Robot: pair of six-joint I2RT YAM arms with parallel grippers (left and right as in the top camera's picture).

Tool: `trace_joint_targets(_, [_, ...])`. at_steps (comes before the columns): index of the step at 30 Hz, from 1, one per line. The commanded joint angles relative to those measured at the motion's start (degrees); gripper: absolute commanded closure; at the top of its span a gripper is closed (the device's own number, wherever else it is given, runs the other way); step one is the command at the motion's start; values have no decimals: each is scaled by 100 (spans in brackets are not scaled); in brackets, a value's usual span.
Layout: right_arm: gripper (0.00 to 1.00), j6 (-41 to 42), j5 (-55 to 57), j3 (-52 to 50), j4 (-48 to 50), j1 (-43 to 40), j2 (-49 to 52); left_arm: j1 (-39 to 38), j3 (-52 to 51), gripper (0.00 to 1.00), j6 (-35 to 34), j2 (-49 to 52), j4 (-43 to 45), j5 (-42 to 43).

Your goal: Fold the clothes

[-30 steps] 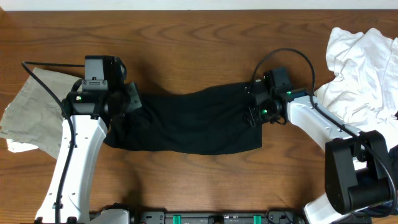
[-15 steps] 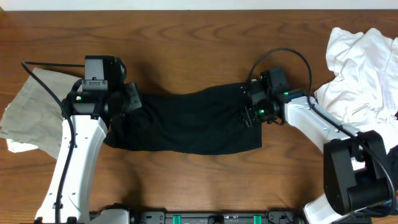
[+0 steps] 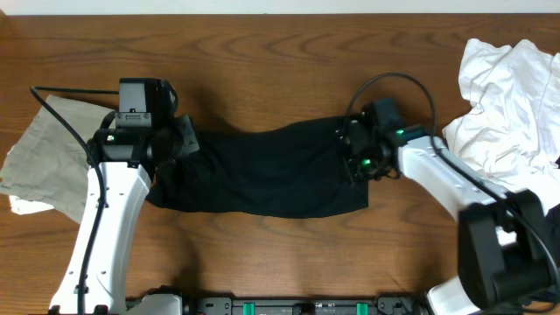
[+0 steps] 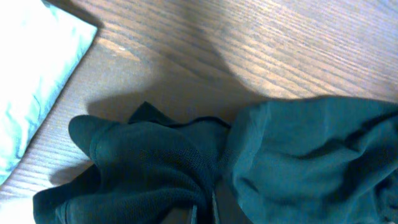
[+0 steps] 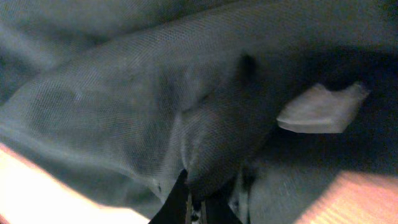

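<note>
Black shirt (image 3: 271,179) from overhead: it lies stretched as a wide band across the middle of the table (image 3: 262,70), well clear of every edge. The left gripper (image 3: 179,144) sits at one end and the right gripper (image 3: 354,157) at the other. A khaki garment (image 3: 48,157) lies by the left edge and a white garment (image 3: 512,96) is heaped at the far right corner. Only this view shows the whole spread and both ends.

Left wrist: the claw (image 4: 205,208) is together on a bunched fold of the black shirt (image 4: 280,162), with wood grain beyond.

Right wrist: the claw (image 5: 196,199) is clamped on a pinch of fine-knit cloth (image 5: 124,106) beside a white label (image 5: 320,109), which no other view shows.

I judge the fabric light, limp and stretchy; it will sag and slip, so corners or hems are the best places to hold it.
</note>
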Motion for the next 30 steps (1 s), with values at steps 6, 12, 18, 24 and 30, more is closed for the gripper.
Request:
trace_joint_targets(6, [99, 33, -11, 2087, -1519, -918, -1836, 2, 57, 94, 249, -975, 57, -68])
trace_joint_targets(12, [99, -114, 247, 3257, -2629, -1025, -2527, 2, 57, 94, 282, -2179, -105, -68])
trace_joint_targets(18, [99, -111, 660, 4087, -2909, -1025, -3071, 2, 57, 94, 446, -3276, -116, -70])
trace_joint_targets(24, [99, 103, 1207, 4540, -3119, -1025, -3281, 2, 57, 93, 444, -3794, -304, -68])
trace_joint_targets(30, [99, 186, 1762, 4625, -3257, -1025, -3348, 2, 57, 93, 444, -3954, -592, -68])
